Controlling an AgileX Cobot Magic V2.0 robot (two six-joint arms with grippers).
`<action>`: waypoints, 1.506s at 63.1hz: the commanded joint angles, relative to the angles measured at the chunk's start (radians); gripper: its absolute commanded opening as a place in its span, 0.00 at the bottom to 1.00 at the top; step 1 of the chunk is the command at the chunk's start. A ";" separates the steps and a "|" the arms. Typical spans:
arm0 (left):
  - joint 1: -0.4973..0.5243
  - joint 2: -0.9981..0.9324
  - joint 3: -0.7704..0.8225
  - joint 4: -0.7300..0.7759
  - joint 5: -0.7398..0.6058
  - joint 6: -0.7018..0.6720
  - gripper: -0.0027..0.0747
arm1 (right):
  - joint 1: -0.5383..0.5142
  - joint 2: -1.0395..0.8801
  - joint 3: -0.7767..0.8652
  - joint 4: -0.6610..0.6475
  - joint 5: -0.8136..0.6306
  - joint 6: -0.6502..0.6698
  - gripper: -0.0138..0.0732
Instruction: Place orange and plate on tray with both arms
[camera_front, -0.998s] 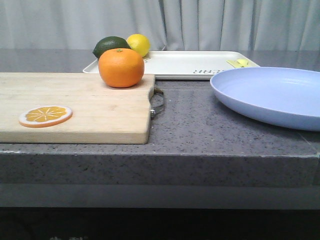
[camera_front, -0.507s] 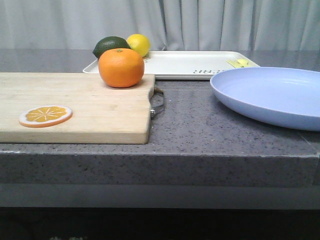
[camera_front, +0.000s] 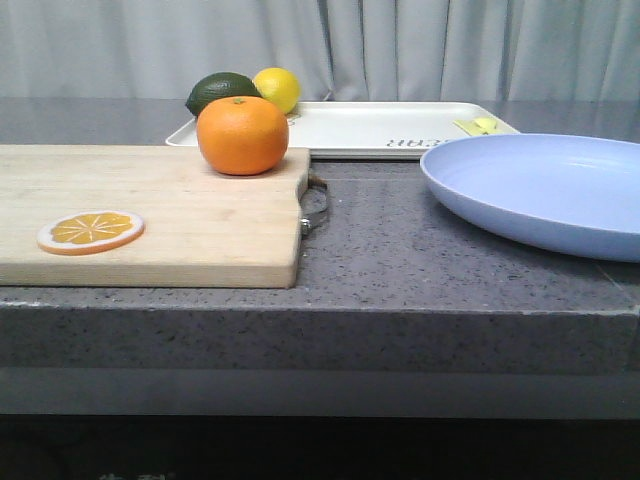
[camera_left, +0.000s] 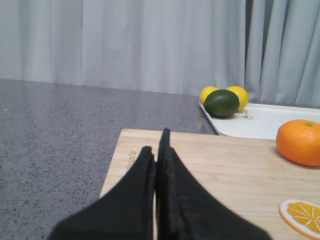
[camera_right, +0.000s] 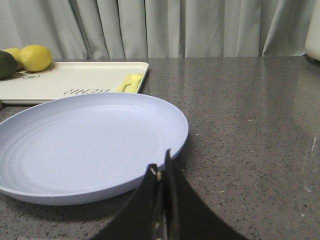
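Orange (camera_front: 242, 135) sits untouched at centre-left, so the clenched, empty left gripper (camera_left: 159, 150) should open wide before closing round its middle.

Orange (camera_front: 242, 135): whole, round, bright, small green stem dimple up; sits upright on far right corner of wooden cutting board (camera_front: 150, 212), just in front of tray.
Plate (camera_front: 540, 190): wide, shallow, pale lavender-blue, matte; lies flat on grey surface (camera_front: 400, 260), right of board, near tray's front edge.
Tray (camera_front: 360, 128): flat, white, low rim, grey lettering; lies at back of surface.
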 joint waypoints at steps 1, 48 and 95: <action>0.000 -0.020 -0.068 0.000 -0.045 -0.009 0.01 | 0.000 -0.024 -0.080 -0.013 -0.061 -0.001 0.08; 0.000 0.361 -0.762 0.003 0.508 -0.007 0.01 | 0.000 0.334 -0.697 -0.048 0.430 -0.001 0.08; 0.000 0.386 -0.705 0.007 0.540 0.044 0.71 | 0.000 0.344 -0.703 -0.047 0.664 -0.051 0.78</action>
